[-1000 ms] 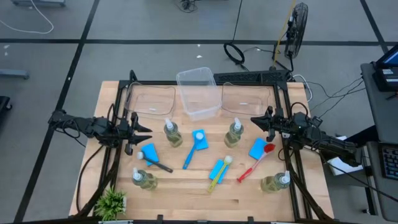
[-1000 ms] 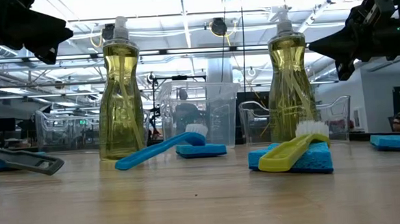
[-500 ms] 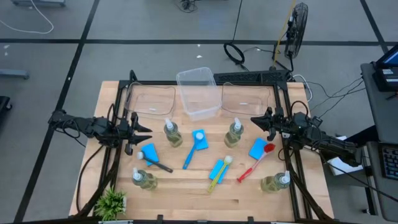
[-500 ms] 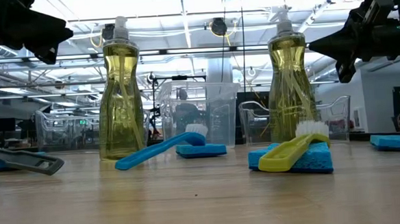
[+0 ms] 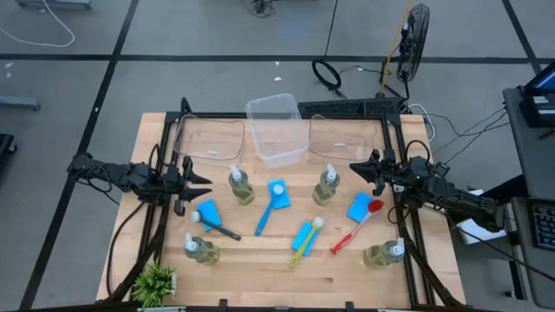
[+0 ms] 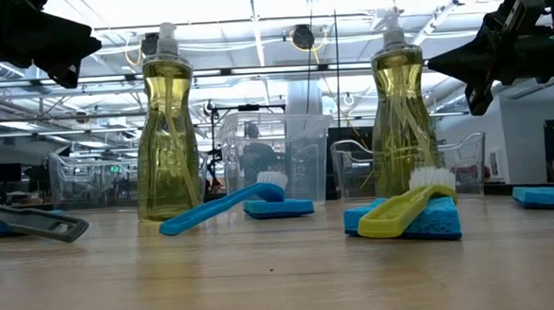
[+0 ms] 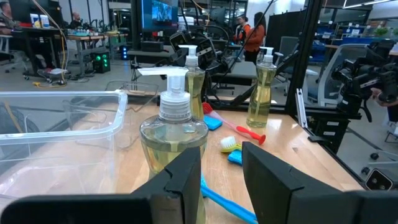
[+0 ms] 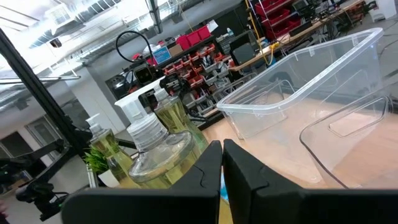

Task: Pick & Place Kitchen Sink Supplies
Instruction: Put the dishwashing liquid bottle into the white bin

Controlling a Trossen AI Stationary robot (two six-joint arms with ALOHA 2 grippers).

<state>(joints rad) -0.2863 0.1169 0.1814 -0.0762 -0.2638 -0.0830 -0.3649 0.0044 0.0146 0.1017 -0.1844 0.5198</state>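
Basically nothing moved in the last second. Left gripper (image 5: 201, 186) hovered partly parted, grasping nothing, soap bottle (image 5: 240, 186) at its 3 o'clock. Right gripper (image 5: 357, 168) sat clenched and empty, second bottle (image 5: 326, 185) at its 8 o'clock. You'd placed no supplies yet.

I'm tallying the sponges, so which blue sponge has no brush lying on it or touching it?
None of them. The one nearest the left arm lies tilted, the black brush's handle across its lower part. The other three each have a blue, yellow-green or red brush against them.
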